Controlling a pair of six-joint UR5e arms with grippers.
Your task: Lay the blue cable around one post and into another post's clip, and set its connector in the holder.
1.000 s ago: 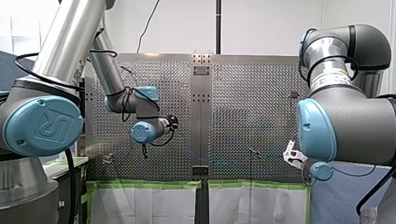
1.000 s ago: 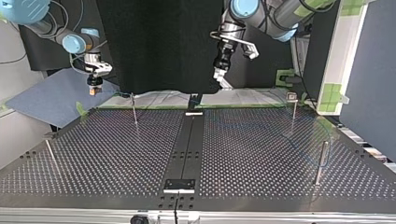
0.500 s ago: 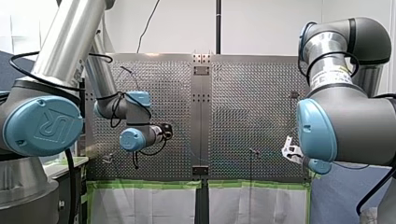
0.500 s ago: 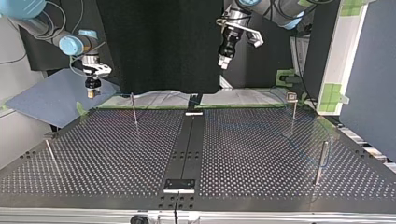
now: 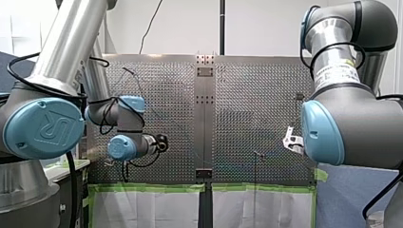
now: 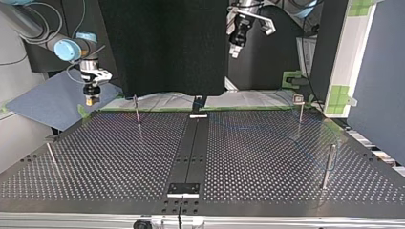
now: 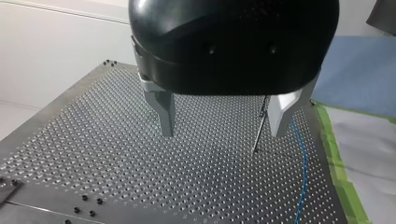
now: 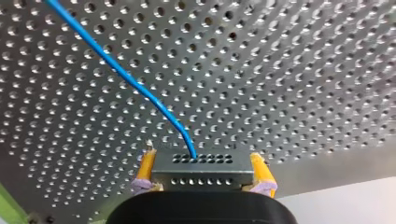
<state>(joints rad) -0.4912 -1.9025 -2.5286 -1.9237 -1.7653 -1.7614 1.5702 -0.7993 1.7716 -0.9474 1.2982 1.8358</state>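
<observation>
Step in hand, by judgement: carrying of the connector toward the work, with no routing done yet. Pinched firmly between the yellow pads of my right gripper, with the blue cable running out of its front face and away over the perforated table. Seen in the top view at about 10 o'clock, just past the table's far corner. My left gripper high at about 12 o'clock there, with jaws spread wide and holding nothing. Ahead of it a thin post, and just beside the post a stretch of cable lying on the table. Next, probably: lowering toward a post and leading the cable around it under light tension, without a sharp bend at the connector. Holder not identifiable with certainty.
</observation>
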